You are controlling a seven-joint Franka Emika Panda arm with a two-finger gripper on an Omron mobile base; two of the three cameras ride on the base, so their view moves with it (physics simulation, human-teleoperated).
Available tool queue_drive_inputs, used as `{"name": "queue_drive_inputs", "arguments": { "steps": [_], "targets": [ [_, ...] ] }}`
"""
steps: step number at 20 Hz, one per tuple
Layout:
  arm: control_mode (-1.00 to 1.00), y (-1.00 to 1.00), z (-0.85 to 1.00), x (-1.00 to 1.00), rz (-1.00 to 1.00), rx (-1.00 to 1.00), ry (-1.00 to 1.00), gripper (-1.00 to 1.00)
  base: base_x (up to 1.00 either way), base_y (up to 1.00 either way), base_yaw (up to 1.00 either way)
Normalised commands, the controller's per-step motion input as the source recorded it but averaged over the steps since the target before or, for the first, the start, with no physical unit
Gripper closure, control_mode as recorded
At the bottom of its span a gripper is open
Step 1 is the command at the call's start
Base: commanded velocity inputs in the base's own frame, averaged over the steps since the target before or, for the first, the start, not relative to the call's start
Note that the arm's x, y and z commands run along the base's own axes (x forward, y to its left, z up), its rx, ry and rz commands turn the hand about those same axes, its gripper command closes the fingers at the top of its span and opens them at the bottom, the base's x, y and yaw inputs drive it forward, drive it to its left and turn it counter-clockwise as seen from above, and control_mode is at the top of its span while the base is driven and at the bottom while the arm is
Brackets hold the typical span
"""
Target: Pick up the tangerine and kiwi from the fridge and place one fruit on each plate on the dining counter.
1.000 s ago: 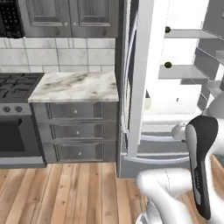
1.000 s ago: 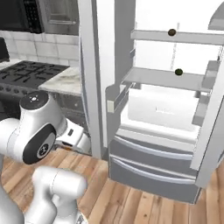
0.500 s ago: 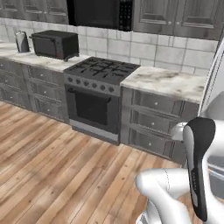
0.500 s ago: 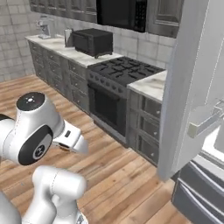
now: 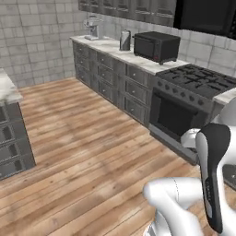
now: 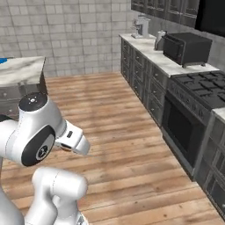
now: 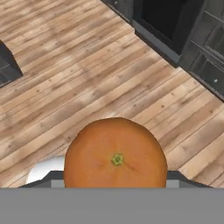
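Observation:
The tangerine point(image 7: 116, 153), round and orange with a small green stem scar, sits close up in the hand view, and my gripper point(image 7: 114, 177) is shut on it with a dark finger at each side. In the right base view the hand point(image 6: 74, 140) hangs low over the wooden floor, beside the arm's big white joint. The dining counter point(image 6: 22, 70) with its marble top stands at the far left, and a sliver of the blue plate point(image 6: 2, 60) shows at its edge. That counter's corner point(image 5: 7, 90) also shows in the left base view. The kiwi and the fridge are out of view.
A dark grey cabinet run lines the right wall, carrying a black toaster oven point(image 5: 156, 46), a kettle point(image 5: 124, 40) and a coffee machine point(image 5: 92, 27). A black stove point(image 5: 203, 78) with an oven door stands nearest me. Wide wooden floor point(image 6: 114, 118) lies between that run and the dining counter.
The whole picture has swung from the open fridge past the stove to the far cabinets and dining counter: the base has turned. The tangerine stays in my grip.

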Motion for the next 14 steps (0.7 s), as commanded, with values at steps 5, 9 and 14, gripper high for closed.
{"name": "queue_drive_inputs", "arguments": {
  "steps": [5,9,14],
  "targets": [
    [1.00,0.00,0.00,0.00,0.00,0.00,0.00,1.00,1.00,0.20,0.42],
    [1.00,0.00,0.00,0.00,0.00,0.00,0.00,1.00,1.00,0.00,0.02],
    [1.00,0.00,0.00,0.00,0.00,0.00,0.00,1.00,1.00,0.00,0.02]
  ]
}}
